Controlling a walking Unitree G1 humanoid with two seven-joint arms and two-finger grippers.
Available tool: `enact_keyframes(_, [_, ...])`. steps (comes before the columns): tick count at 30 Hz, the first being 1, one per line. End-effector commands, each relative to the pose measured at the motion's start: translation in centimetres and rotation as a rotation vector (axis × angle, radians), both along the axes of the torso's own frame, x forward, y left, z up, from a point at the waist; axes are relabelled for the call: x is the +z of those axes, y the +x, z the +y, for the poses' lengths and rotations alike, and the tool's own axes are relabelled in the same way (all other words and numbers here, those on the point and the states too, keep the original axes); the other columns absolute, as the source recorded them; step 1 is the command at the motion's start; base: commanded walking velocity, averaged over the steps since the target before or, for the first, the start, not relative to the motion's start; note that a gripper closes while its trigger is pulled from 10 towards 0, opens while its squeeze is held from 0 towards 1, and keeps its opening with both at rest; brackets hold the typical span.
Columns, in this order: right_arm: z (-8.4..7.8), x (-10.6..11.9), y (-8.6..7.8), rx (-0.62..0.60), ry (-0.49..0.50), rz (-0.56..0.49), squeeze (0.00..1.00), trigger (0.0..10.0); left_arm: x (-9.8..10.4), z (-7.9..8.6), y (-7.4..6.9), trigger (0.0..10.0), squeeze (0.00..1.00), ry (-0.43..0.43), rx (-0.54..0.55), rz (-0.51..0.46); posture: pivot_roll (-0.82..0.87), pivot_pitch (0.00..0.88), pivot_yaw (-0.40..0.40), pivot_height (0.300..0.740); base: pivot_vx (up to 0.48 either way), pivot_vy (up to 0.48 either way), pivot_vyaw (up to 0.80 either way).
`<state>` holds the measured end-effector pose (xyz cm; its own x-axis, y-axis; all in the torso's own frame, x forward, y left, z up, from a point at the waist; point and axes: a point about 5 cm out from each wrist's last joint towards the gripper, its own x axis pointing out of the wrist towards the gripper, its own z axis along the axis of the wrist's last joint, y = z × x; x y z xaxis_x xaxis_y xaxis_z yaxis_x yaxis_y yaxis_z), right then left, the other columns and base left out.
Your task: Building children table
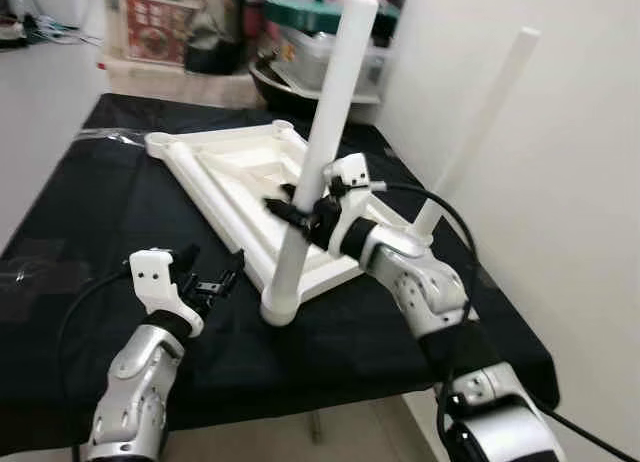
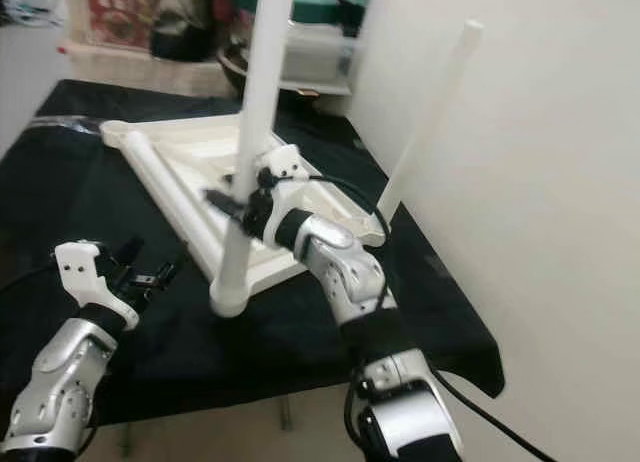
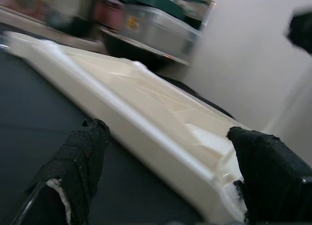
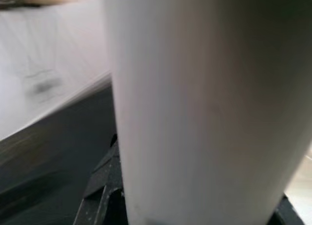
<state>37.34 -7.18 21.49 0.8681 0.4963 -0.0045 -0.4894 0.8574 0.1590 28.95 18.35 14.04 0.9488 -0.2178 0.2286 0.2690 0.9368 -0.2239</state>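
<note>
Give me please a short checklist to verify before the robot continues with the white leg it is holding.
1. Right gripper jaws closed on the near leg: ok.
2. Near leg foot sits in the corner socket of the tabletop: looks ok, full seating cannot tell.
3. Near leg upright: not ok, it leans.
4. Far leg fitted: ok, also tilted.
5. Left gripper steadying the tabletop: not ok, jaws open beside its edge.
6. Tabletop lies upside down on the black cloth: ok.

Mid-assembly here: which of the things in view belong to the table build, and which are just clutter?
Job: white tabletop upside down on the black cloth; near leg, held by right gripper; far leg; left gripper.
Clutter: green-lidded container, red box.
</note>
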Motion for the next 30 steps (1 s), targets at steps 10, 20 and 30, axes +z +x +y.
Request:
enact_keyframes(10, [-0.1,-6.4,-2.9,-0.098,0.04,0.232,1.0,10.0,0.0,-0.3,-0.1,10.0,0.0,-0.008,-0.027,-0.002,0.16,0.0,-0.206,0.74,0.0,0.0,0.0])
enact_keyframes(20, [0.5,1.5,-4.9,0.521,0.146,-0.157,0.0,10.0,0.0,-0.4,0.0,10.0,0.0,-0.013,-0.022,-0.005,0.17,0.0,-0.221,0.74,0.0,0.0,0.0])
enact_keyframes(30, [2.0,1.0,-5.0,0.748,0.083,-0.196,0.0,0.0,0.0,-0.5,0.1,10.0,0.0,-0.017,-0.021,-0.006,0.2,0.0,-0.242,0.74,0.0,0.0,0.0])
